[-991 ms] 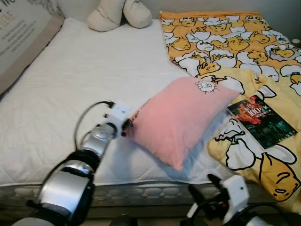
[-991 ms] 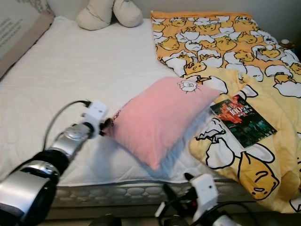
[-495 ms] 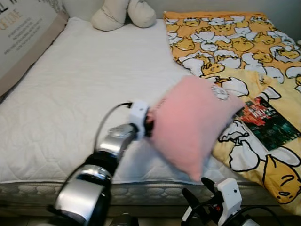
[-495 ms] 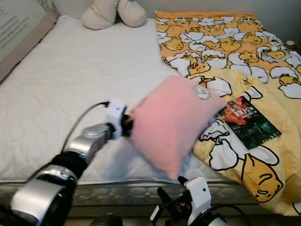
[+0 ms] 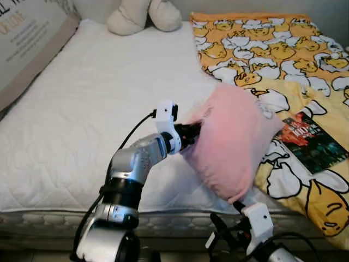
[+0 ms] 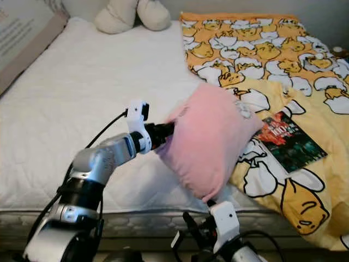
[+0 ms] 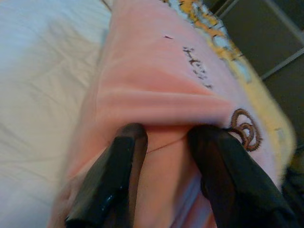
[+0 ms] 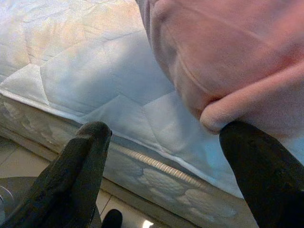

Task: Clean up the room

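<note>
A pink pillow point(image 5: 232, 142) is lifted off the white bed point(image 5: 87, 109), hanging tilted with its lower corner near the bed's front edge. My left gripper point(image 5: 192, 131) is shut on the pillow's left edge; in the left wrist view both black fingers point(image 7: 114, 180) pinch a fold of the pink pillow point(image 7: 161, 80). My right gripper point(image 5: 232, 232) is low in front of the mattress, open, just under the pillow's hanging corner point(image 8: 223, 114). Its fingers point(image 8: 76, 175) hold nothing.
A yellow cartoon-duck blanket point(image 5: 272, 49) covers the bed's right side, with a dark book point(image 5: 313, 144) lying on it. A cream plush toy point(image 5: 144, 13) sits at the headboard. A large printed cushion point(image 5: 27, 43) leans at the far left.
My left gripper has carried the pillow up and to the right, turning it more upright. The right arm has stayed low in front of the mattress.
</note>
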### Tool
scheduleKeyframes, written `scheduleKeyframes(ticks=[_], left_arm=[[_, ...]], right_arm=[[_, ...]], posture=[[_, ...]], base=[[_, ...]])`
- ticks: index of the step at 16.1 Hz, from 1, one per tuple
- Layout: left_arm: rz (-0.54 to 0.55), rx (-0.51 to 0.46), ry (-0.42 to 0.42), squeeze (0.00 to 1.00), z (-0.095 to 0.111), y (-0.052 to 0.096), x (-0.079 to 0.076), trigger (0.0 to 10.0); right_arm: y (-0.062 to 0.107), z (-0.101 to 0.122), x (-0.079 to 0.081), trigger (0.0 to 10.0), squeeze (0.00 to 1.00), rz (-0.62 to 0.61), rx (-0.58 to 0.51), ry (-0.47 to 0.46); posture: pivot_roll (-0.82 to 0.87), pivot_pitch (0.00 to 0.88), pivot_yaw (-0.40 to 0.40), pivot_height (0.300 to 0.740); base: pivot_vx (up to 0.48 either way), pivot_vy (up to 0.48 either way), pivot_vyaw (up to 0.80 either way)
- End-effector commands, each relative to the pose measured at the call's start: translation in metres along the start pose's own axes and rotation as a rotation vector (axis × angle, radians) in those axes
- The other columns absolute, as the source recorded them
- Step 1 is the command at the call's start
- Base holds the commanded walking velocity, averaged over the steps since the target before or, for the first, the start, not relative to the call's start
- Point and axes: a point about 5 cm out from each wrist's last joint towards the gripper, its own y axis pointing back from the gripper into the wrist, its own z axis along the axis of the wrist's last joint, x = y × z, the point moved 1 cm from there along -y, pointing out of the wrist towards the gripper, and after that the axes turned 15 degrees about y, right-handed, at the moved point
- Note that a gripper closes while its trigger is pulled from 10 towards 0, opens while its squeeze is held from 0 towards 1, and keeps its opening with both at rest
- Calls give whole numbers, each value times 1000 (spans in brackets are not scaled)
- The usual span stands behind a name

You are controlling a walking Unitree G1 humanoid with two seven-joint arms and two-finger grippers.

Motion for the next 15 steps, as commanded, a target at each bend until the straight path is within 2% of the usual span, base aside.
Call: scheduleKeyframes(ticks=[1,2,3,4,6,8,10,12,13,14,15], left_arm=[[-1,4,28,0,1,5,-4,10000],[28,-28,-5,0,6,13,4,10000],[82,-79,-108,0,16,21,15,10000],[139,-114,-247,0,24,29,24,10000],[172,-145,-361,0,36,38,26,10000],[167,-157,-409,0,42,42,24,10000],[187,-155,-466,0,46,46,31,10000],[173,-128,-484,0,44,47,38,10000],[169,-105,-527,0,42,48,50,10000],[216,-104,-560,0,44,52,69,10000],[268,-92,-513,0,46,56,86,10000]], right_arm=[[-1,-3,-3,10000,0,-11,13,18],[-2,-9,-7,10000,0,-28,36,45],[-4,-17,-15,10000,0,-73,61,71],[-6,-24,-20,10000,0,-101,80,101],[-9,-30,-23,10000,0,-111,97,120],[-11,-34,-25,10000,0,-121,110,137],[-16,-38,-33,10000,0,-164,112,144],[-19,-31,-35,10000,0,-163,71,109],[-20,-23,-37,10000,0,-177,19,50],[-19,-8,-44,10000,0,-217,-52,17],[-18,1,-50,10000,0,-248,-92,7]], posture=[[-110,7,62,710],[-104,6,59,710],[-100,4,58,710],[-98,3,57,710],[-90,0,55,710],[-84,0,51,710],[-79,0,48,710],[-75,0,47,710],[-75,0,47,710],[-76,0,47,710],[-83,0,47,710]], base=[[0,0,0],[0,0,0],[0,0,0],[0,0,0],[0,0,0],[0,0,0],[0,0,0],[0,0,0],[0,0,0],[0,0,0],[0,0,0]])
